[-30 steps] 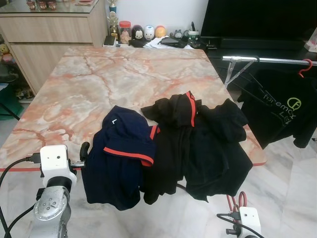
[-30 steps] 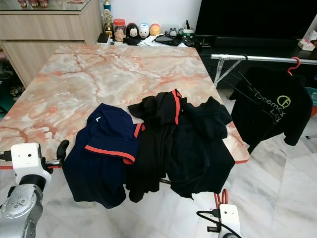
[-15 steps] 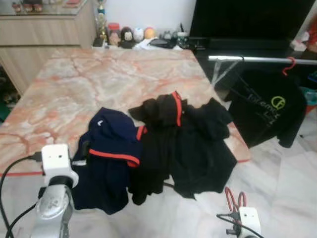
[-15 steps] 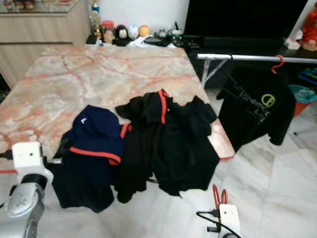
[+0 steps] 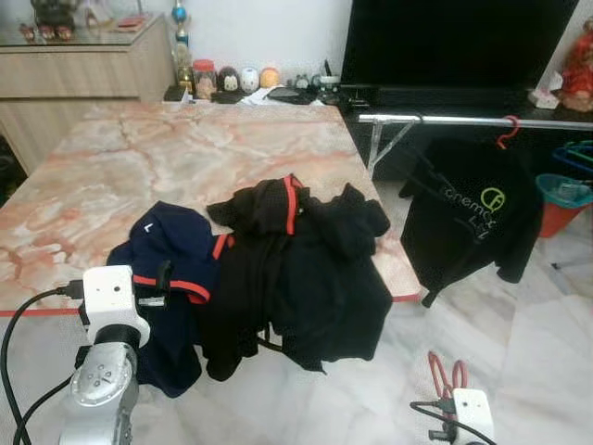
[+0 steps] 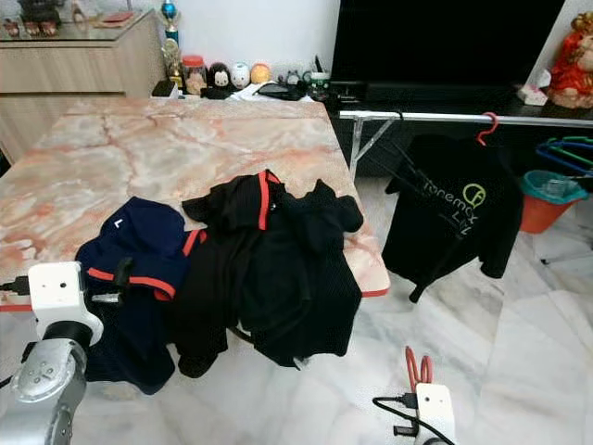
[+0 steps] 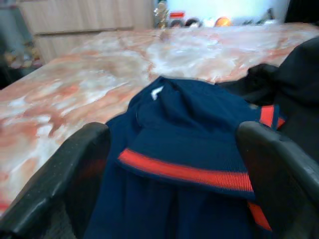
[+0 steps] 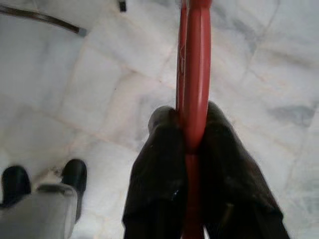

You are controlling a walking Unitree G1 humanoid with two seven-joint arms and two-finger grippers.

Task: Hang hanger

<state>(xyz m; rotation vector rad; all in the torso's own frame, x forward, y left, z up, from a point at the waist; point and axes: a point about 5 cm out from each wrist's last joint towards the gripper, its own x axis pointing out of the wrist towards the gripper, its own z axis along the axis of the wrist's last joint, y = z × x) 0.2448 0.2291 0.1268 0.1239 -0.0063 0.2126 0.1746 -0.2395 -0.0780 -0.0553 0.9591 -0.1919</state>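
My right gripper (image 8: 192, 137) is shut on a red hanger (image 8: 193, 74), held low over the marble floor; the hanger (image 5: 443, 374) shows at the bottom right of the left eye view. A silver clothes rail (image 5: 463, 119) stands to the right of the table, with a black T-shirt (image 5: 473, 222) hanging from it on another red hanger (image 5: 507, 132). At the table's front left edge my left gripper (image 7: 174, 164) is open, its fingers (image 7: 75, 174) either side of a navy shirt (image 5: 171, 250) without touching it.
The marble table (image 5: 185, 158) carries the navy shirt and a heap of black clothes (image 5: 296, 269) that drape over its front edge. Beyond the rail are a dark TV (image 5: 463, 46), an orange bucket (image 5: 561, 199) and coloured hangers (image 5: 579, 153). A wooden cabinet (image 5: 83, 65) stands far left.
The whole view has swung to the right, bringing the rail, the hanging T-shirt and the bucket further into the picture. Both arms keep their place in it, the right still gripping the red hanger.
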